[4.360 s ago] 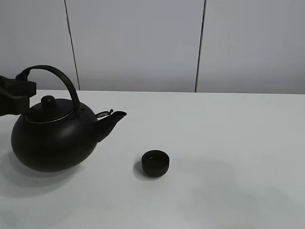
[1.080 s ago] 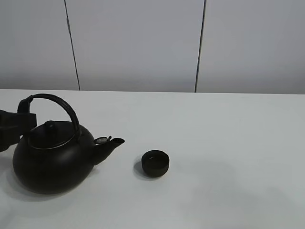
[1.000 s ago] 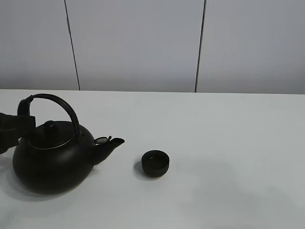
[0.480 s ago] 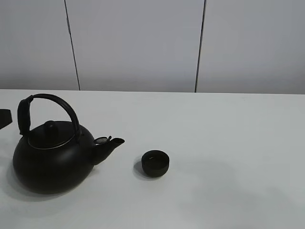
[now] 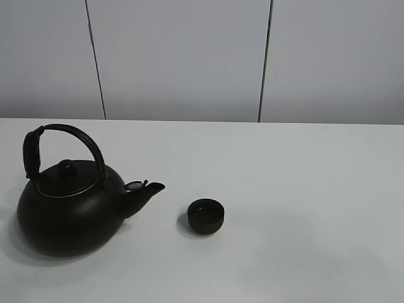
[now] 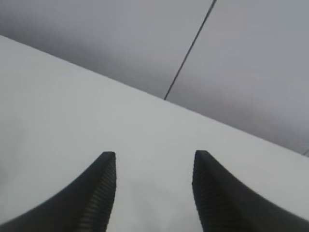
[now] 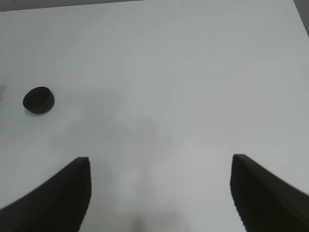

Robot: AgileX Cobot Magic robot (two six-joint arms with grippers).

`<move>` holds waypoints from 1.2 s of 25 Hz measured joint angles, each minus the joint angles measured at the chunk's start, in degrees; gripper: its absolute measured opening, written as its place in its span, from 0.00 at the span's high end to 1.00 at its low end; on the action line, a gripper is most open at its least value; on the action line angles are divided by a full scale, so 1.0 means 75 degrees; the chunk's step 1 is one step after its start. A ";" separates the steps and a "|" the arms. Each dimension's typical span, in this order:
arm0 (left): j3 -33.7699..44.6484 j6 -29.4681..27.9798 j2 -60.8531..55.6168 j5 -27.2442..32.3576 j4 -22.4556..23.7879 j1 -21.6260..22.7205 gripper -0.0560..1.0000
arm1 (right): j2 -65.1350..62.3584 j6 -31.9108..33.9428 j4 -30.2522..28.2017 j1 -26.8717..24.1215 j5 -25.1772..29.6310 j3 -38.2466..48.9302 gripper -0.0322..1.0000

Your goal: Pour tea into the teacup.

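One kettle [image 5: 69,208], one teacup [image 5: 206,216], one white table [image 5: 303,189].

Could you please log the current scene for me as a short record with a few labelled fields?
Teacup: small matte-black handleless teacup, upright on the white table
Kettle: big black round-bodied kettle, upright on the table, spout towards the teacup, apart from it
Left gripper: open, empty, out of the high view
Right gripper: open, empty, away from the teacup
Contact: neither gripper touches anything

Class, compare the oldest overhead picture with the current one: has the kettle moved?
Yes. The kettle now sits lower and level on the table, its spout farther from the wall seam above the unmoved teacup.
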 joint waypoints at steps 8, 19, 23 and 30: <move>-0.1211 -0.1275 -0.0981 0.1104 0.2079 0.1127 0.61 | 0.0000 0.0000 0.0000 0.0000 0.0000 0.0000 0.44; -0.1897 -0.2455 -0.4643 0.4497 0.2280 0.0297 0.61 | 0.0000 0.0000 0.0000 0.0000 0.0000 0.0000 0.44; -0.2333 -0.2525 -0.6005 0.6161 0.2132 -0.0826 0.61 | 0.0000 0.0000 0.0000 0.0000 0.0000 0.0000 0.44; -0.3797 -0.0074 -0.7832 1.0740 0.0961 -0.3591 0.61 | 0.0000 0.0000 0.0000 0.0000 0.0000 0.0000 0.44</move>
